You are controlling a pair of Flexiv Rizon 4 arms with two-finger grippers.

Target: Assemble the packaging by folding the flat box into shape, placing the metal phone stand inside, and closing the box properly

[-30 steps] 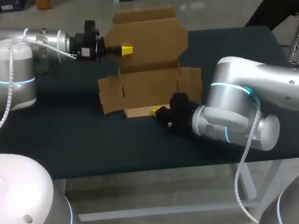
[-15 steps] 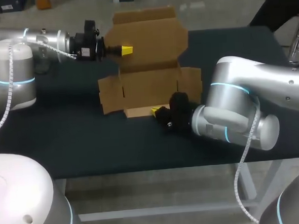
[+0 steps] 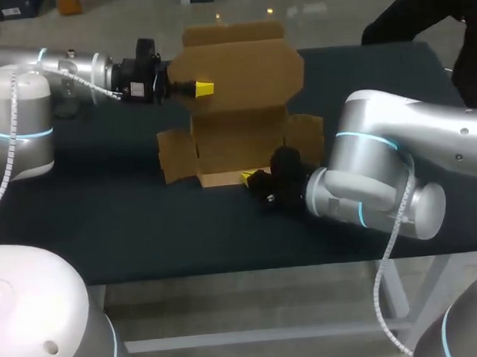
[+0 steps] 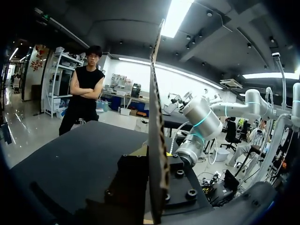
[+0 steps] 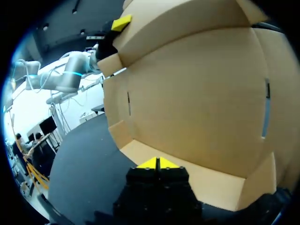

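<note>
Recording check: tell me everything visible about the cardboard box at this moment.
The brown corrugated cardboard box sits half folded on the dark table. Its tall lid panel stands raised, pinched by the left gripper. Notched side flaps spread outward. Its front flap lies flat, with the shut tips of the right gripper against it.

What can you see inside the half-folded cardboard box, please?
Only bare cardboard: nothing lies in the box. The right gripper sits shut over its front flap. The left gripper holds the lid raised, and the lid covers the table behind it.
</note>
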